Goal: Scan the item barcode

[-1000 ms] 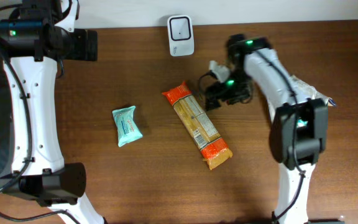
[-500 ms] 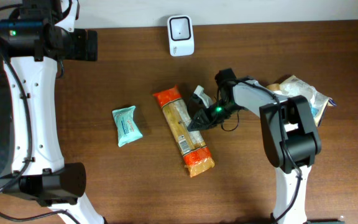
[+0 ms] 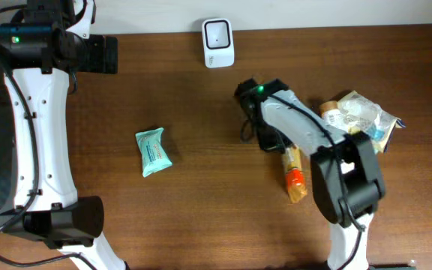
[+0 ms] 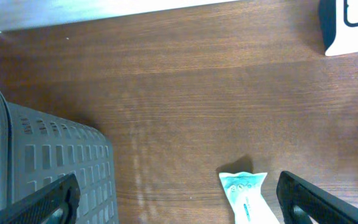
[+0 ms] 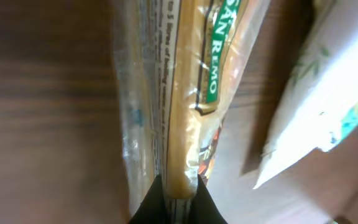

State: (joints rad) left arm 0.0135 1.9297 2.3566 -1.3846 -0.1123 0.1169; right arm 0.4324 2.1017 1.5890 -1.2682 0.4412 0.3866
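Overhead view of a brown wooden counter (image 3: pixel 201 225) with two robot arms. Nearest the robot, at about 4 o'clock from the counter's centre, a long narrow pasta packet (image 3: pixel 294 176) with orange ends points toward 6 o'clock. Its middle is pinched in the right end effector (image 5: pixel 171 202), whose two fingers are closed on the clear crinkled film. Whether the packet's near end rests on the counter cannot be told. At 9 o'clock lies a small teal packet (image 3: pixel 153 151), well apart. At 3 o'clock, just beside the right arm, sits a pile of other packets (image 3: pixel 358 112). Farther off, at 10 o'clock, the left end effector (image 3: pixel 107 54) holds nothing, its fingers spread wide, with a grey basket (image 4: pixel 42 155) near it. Farthest, at 12 o'clock by the wall edge, stands the white scanner (image 3: pixel 218 43). The packet looks light, its film slippery and soft, its contents probably brittle. Held near the middle it will likely droop or swing. A grip across the narrow width, clear of the barcode, would seem steady.
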